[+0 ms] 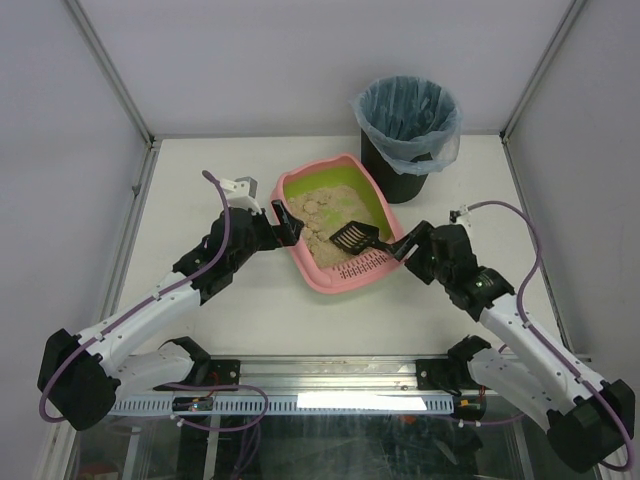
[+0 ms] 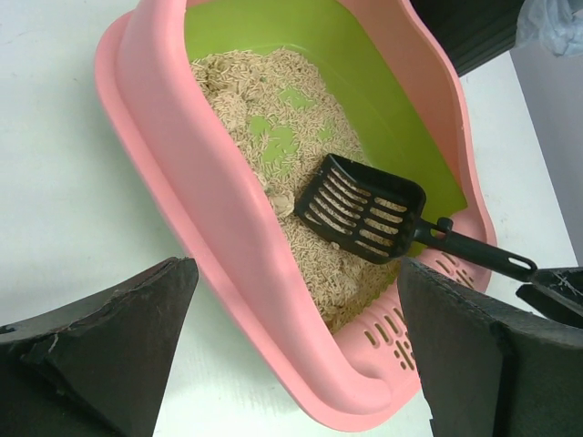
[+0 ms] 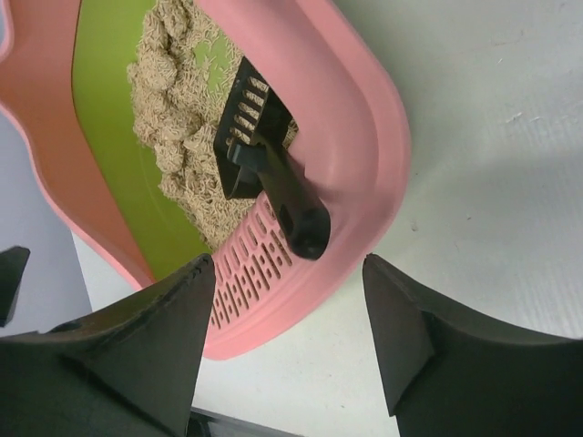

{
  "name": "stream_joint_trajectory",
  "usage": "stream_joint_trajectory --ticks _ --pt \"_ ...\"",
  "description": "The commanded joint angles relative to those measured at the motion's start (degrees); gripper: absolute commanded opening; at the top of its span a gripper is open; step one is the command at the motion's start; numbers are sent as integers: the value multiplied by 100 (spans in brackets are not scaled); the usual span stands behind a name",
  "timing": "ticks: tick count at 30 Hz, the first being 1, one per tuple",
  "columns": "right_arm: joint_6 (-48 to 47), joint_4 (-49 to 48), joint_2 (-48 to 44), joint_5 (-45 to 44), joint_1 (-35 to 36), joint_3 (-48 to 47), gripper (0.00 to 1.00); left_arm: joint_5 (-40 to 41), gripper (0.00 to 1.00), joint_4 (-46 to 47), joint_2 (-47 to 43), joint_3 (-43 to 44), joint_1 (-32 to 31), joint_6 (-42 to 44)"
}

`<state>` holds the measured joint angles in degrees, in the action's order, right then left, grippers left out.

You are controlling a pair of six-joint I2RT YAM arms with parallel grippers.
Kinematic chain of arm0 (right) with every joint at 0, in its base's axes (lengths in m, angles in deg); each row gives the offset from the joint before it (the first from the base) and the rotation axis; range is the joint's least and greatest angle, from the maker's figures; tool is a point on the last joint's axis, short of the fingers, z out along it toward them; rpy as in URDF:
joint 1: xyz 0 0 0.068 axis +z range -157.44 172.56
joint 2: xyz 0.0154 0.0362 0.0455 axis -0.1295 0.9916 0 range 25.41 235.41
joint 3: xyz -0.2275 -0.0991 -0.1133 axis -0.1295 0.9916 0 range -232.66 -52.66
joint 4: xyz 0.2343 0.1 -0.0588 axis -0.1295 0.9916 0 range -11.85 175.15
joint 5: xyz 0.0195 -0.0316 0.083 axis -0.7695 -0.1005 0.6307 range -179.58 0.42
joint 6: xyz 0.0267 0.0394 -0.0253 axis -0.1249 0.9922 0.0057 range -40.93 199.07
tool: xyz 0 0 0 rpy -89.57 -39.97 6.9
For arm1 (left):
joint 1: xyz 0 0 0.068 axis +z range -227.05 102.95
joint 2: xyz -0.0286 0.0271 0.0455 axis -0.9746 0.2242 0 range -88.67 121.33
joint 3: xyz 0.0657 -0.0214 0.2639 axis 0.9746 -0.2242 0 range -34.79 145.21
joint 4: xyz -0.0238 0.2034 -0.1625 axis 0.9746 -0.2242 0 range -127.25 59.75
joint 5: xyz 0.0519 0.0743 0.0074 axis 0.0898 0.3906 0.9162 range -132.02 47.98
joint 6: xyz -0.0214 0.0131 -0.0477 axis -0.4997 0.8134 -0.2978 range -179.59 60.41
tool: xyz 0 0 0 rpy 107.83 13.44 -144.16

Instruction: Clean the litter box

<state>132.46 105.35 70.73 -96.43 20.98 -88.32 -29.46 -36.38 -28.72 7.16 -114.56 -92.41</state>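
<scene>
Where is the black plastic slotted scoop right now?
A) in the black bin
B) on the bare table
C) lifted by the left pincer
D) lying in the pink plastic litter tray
D: the black plastic slotted scoop rests on the beige litter inside the pink plastic litter tray, its handle over the slotted end.

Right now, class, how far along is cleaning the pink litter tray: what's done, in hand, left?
Done: nothing visible; the beige litter in the shallow pink plastic litter box looks lumpy. In hand: the black slotted plastic scoop rests on it, the right gripper open at its handle's end, the left gripper open beside the box. Left: grasping, sifting, tipping into the black blue-bagged bin.
</scene>
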Motion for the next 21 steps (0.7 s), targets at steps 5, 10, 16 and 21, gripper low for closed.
stream_joint_trajectory --ticks 5,10,16,21 --pt "842 -1369 353 -396 98 255 65 195 99 25 -159 108 -23 83" --pt "886 -1605 503 -535 100 276 56 169 99 23 -156 123 -21 83" --pt "791 -1742 511 -603 102 247 36 211 99 13 -243 68 -27 101" --pt "297 -1745 809 -656 106 10 29 223 99 9 -238 54 -28 83"
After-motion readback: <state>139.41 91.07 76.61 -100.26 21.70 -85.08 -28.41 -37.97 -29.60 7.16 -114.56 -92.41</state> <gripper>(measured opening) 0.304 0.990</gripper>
